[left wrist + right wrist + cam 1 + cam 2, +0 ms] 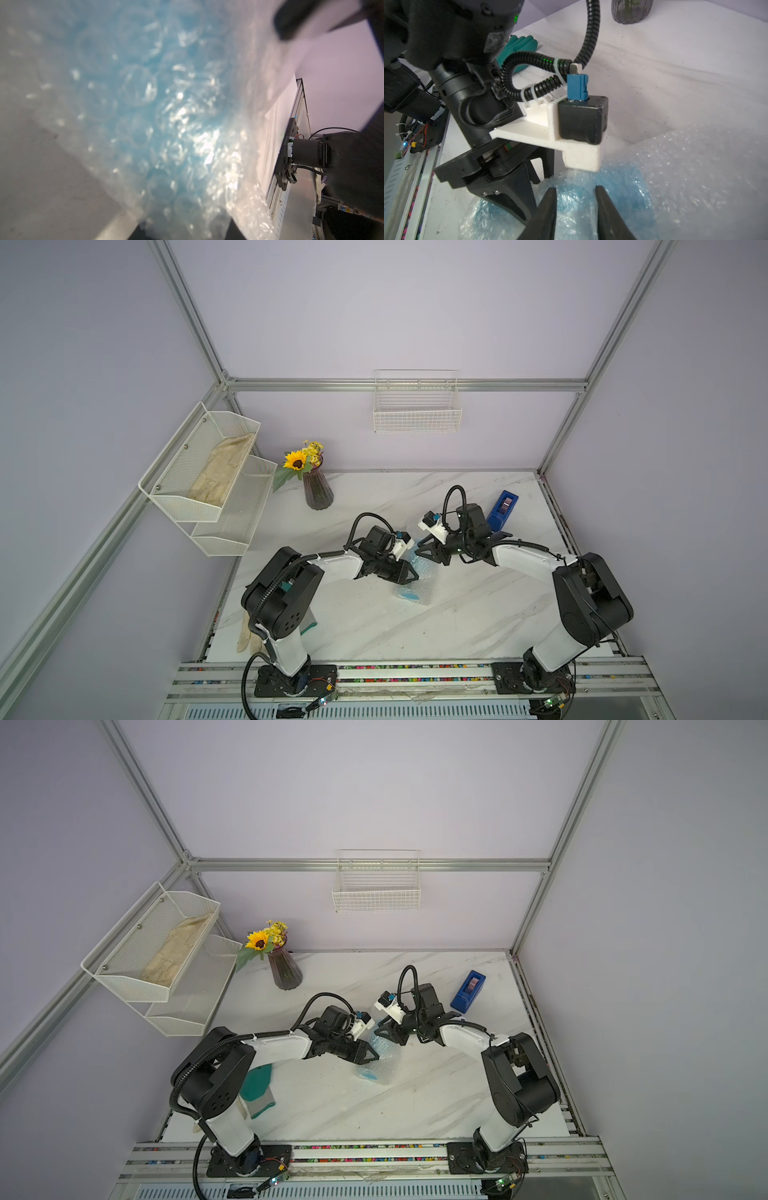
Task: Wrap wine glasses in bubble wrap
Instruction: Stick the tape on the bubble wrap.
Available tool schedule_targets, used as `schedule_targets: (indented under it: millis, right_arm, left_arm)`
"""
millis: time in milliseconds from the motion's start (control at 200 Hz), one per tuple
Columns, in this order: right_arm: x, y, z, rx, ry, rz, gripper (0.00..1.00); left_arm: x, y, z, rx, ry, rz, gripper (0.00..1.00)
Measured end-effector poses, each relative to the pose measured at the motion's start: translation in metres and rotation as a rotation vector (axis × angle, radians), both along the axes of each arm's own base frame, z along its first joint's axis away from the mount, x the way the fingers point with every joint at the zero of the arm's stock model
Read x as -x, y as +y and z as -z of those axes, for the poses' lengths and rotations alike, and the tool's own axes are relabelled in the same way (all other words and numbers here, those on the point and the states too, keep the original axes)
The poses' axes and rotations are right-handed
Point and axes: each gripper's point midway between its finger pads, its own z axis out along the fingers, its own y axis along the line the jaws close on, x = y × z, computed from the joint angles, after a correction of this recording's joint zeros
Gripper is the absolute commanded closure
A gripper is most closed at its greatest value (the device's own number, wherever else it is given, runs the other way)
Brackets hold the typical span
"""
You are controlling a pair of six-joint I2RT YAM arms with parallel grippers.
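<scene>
Bubble wrap (145,124) fills nearly the whole left wrist view, right up against the lens and blurred. The light-blue goblet (135,93) shows through it as a soft blue patch. At that picture's edge two dark finger shapes stand a little apart with crinkled film bunched between them. The left gripper (409,575) is part open around the wrap; whether the stem sits inside that gap cannot be told.

Both top views give what that camera cannot: the whole bundle on the marble table (457,622). It lies to the right of the dark ribbed vase (318,493) and nearer the arm bases than the vase. The goblet's round foot (406,595) shows blue at the end farthest from the vase. The cup end is hidden under the two grippers, which meet over it.

Only the right wrist view settles the right gripper (575,188). Its two black fingers (548,207) are spread, with blue-tinted wrap in the gap and nothing clamped. Whether the tips touch the film cannot be told.

A blue tape dispenser (503,510) stands well to the right of the vase, about as far back. A teal glove (257,1085) lies nearer the arm bases than the vase, plain in a top view. In a top view the left arm covers all but the glove's edge (311,627).
</scene>
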Motion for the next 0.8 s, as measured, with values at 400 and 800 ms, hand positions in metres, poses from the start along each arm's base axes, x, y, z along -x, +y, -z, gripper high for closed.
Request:
schedule_targets:
  millis: [400,800]
  right_arm:
    - [0.001,-0.001,0.003,0.004,-0.020,-0.010,0.66]
    - [-0.004,-0.003,0.016,0.037,-0.009,0.016,0.68]
  left_arm:
    - [0.001,0.000,0.000,0.000,0.006,0.002,0.67]
    - [0.002,0.000,0.000,0.003,0.011,0.005,0.67]
